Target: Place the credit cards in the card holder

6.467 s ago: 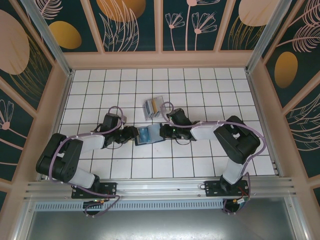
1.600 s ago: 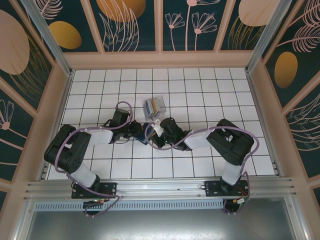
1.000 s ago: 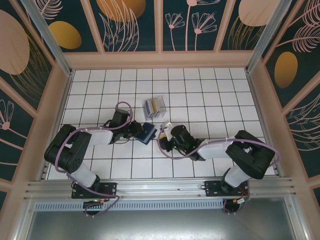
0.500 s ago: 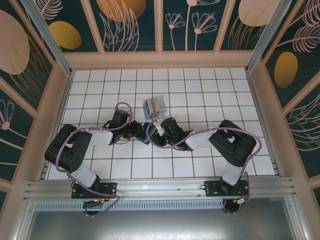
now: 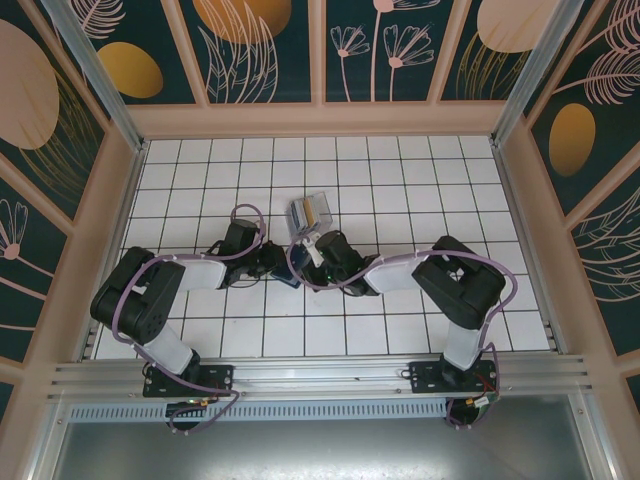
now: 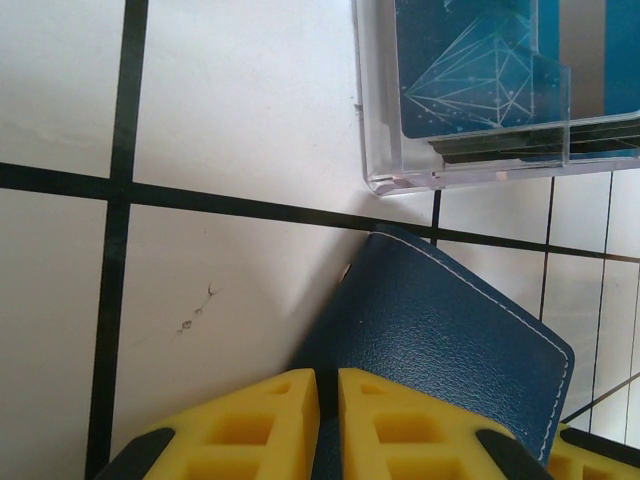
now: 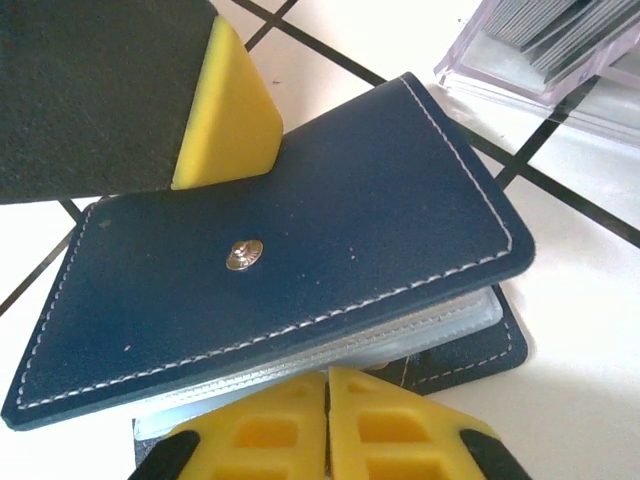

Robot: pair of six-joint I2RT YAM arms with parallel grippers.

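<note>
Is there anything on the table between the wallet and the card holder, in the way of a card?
Nothing visible does: only bare tile lies between the wallet and the holder, which stand close together.

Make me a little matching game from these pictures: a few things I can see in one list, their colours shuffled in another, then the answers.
Things:
1. wallet
2. card holder
3. fingers
4. table

Looks:
a. yellow
b. white tiles with black lines
c. dark blue with a metal snap
d. clear plastic

Pairs: 1-c, 2-d, 3-a, 4-b
</note>
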